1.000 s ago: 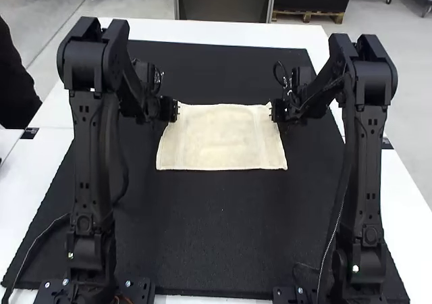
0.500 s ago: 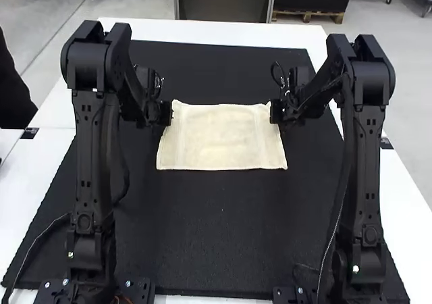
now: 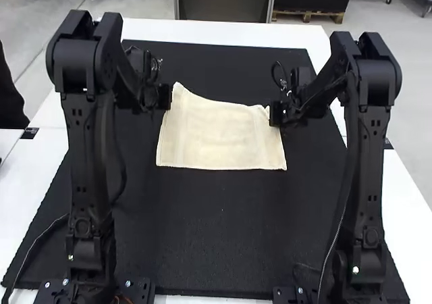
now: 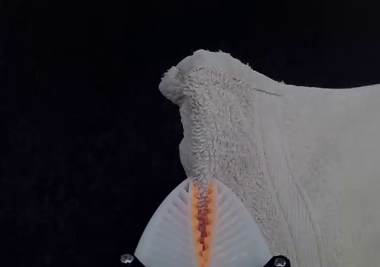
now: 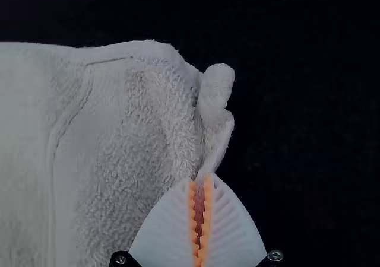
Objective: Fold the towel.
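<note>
Pinching both far corners of the towel point(image 3: 219, 138), here we are with the fold in its opening phase, as we judge it! The towel lies spread across the middle of the black mat point(image 3: 216, 230), its near edge down flat, while its far edge climbs to a peak at the left corner and sits lower at the right.

Look at the left gripper point(image 4: 203, 184): its white fingers point(image 4: 169, 225) are closed nearly together, a bunch of terry edge nipped between them. Over to the right gripper point(image 5: 200, 181), and it's the same story: closed up tight, a gathered bit of hem in its orange pads point(image 5: 206, 219).

What do we need next? The right corner up level with the left, we'd say, then both carried together towards the near edge and laid down square. Let one side lead too far and we could get a skewed fold or a slipped corner.

The count, then: one towel, one mat, one white table point(image 3: 27, 189), two arms, two grippers, four fingers in all, two corners held. How many layers in the cloth? We can't tell from here.
</note>
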Controlling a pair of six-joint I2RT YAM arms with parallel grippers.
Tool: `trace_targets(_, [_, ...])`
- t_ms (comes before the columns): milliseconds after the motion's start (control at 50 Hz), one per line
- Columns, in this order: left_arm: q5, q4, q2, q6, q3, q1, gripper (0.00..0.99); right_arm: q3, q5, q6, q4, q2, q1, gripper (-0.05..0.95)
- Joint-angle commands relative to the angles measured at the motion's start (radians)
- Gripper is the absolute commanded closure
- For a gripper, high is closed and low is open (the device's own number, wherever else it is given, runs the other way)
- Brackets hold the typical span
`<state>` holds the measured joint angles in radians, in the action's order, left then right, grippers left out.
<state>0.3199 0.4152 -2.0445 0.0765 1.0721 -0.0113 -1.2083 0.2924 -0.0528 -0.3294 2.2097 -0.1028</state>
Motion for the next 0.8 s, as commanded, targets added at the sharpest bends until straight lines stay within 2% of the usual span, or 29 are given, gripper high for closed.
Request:
trace_targets(0, [0.022,-0.009,0.029,0.003,-0.035,-0.018,0.980,0.030,0.051,0.016,0.000,-0.079,-0.005,0.92])
trace_targets(220, [0.031,-0.004,0.067,-0.043,-0.112,-0.044,0.980,0.087,0.060,0.016,-0.022,-0.156,0.017,0.92])
trace_targets(340, [0.042,-0.003,0.098,-0.052,-0.147,-0.052,0.980,0.099,0.068,0.018,-0.025,-0.174,0.028,0.92])
trace_targets(780, [0.062,-0.013,0.242,-0.052,-0.215,-0.052,0.980,0.158,0.097,0.025,-0.019,-0.266,0.054,0.92])
